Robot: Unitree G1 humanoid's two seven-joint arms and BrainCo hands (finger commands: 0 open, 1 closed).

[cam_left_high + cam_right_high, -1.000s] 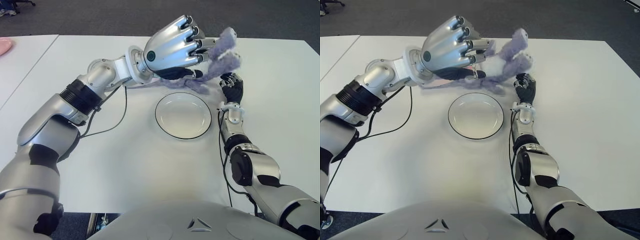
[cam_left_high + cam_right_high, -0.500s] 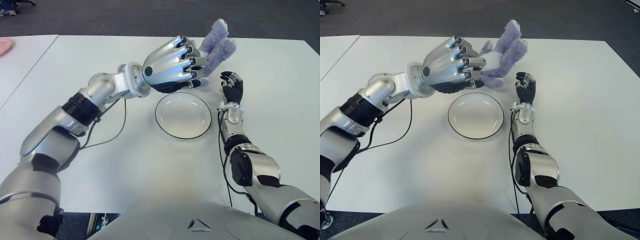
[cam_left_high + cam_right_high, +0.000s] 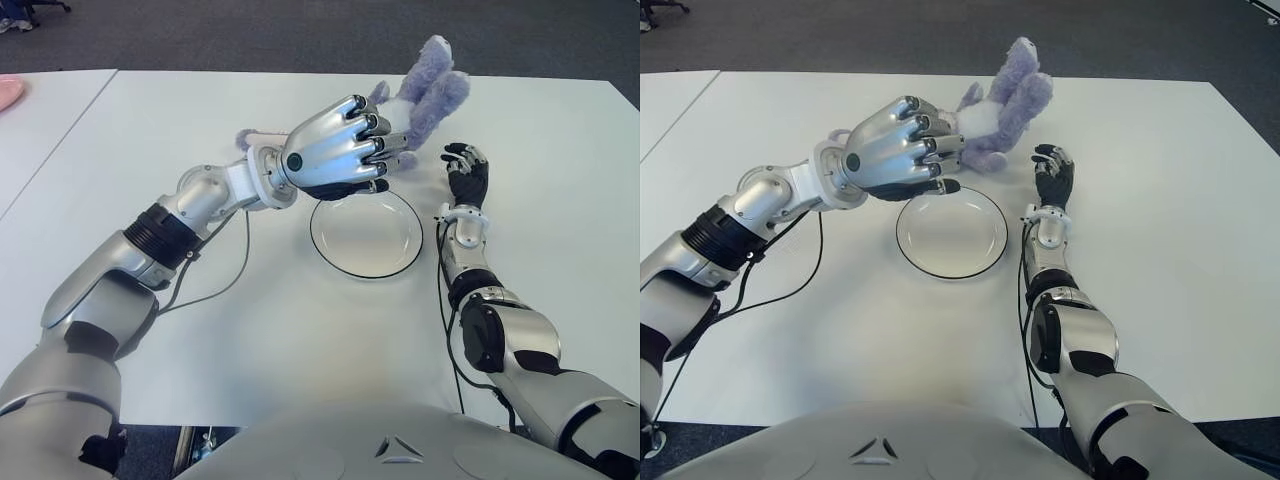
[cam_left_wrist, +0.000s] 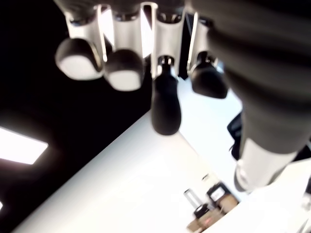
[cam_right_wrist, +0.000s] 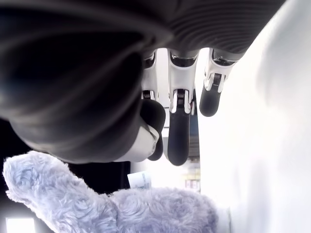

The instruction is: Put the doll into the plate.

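The purple plush doll [image 3: 428,88] lies on the white table [image 3: 300,330] just beyond the plate, with one limb [image 3: 245,137] showing behind my left wrist. The white plate [image 3: 366,238] with a dark rim holds nothing. My left hand [image 3: 372,150] hovers over the plate's far left rim. Its fingertips are beside the doll, and its fingers [image 4: 165,102] are loosely bent with nothing between them in the left wrist view. To the right of the plate is my right hand [image 3: 466,168], fingers half curled. The doll [image 5: 97,208] also shows beyond that hand.
A black cable [image 3: 215,275] runs from my left forearm across the table. A pink object [image 3: 8,92] sits on the neighbouring table at the far left. Dark floor lies past the table's far edge.
The left hand came down and drew back left toward the plate's far rim. The doll, lifted and swinging before, is now out of the fingers beyond the plate. The right hand stayed put.
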